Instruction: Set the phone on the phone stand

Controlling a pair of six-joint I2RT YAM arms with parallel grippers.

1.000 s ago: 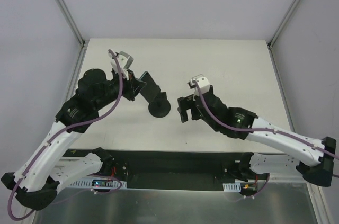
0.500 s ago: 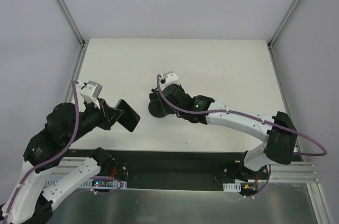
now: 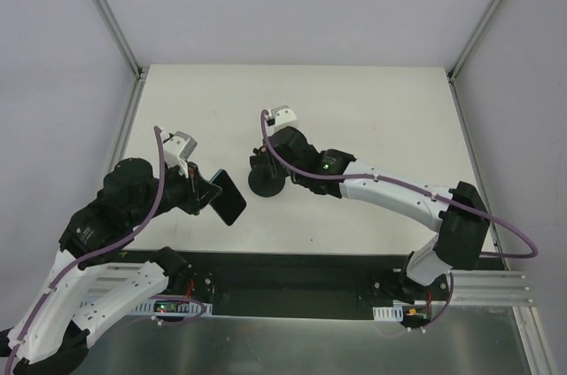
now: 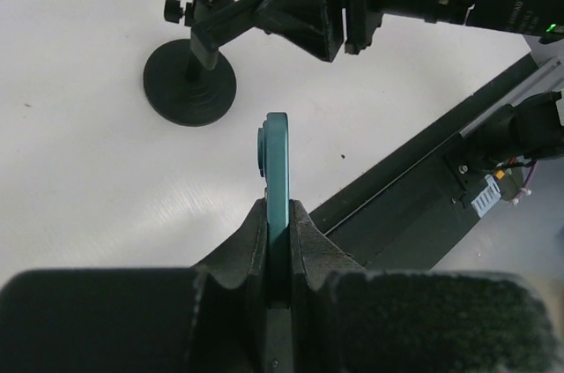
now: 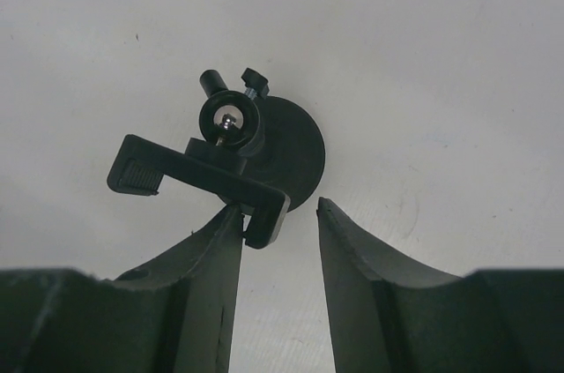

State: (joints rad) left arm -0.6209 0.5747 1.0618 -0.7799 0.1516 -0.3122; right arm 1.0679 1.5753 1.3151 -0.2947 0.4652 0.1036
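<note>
Matt black plastic on the stand (image 5: 291, 148), bar one shiny metal screw (image 5: 228, 121) at its joint. Same dull black plastic on the right gripper (image 5: 279, 207). Smooth, faintly glossy teal edge on the phone (image 4: 278, 161). Matt white table (image 5: 423, 55), lightly speckled.

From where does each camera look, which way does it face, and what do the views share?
Top external: above, behind the bases, facing down at the table; both arms show.
Left wrist: along the left gripper, which clamps the phone edge-on, toward the phone stand.
Right wrist: down through the open right gripper onto the stand's cradle.
All three share the stand.
</note>
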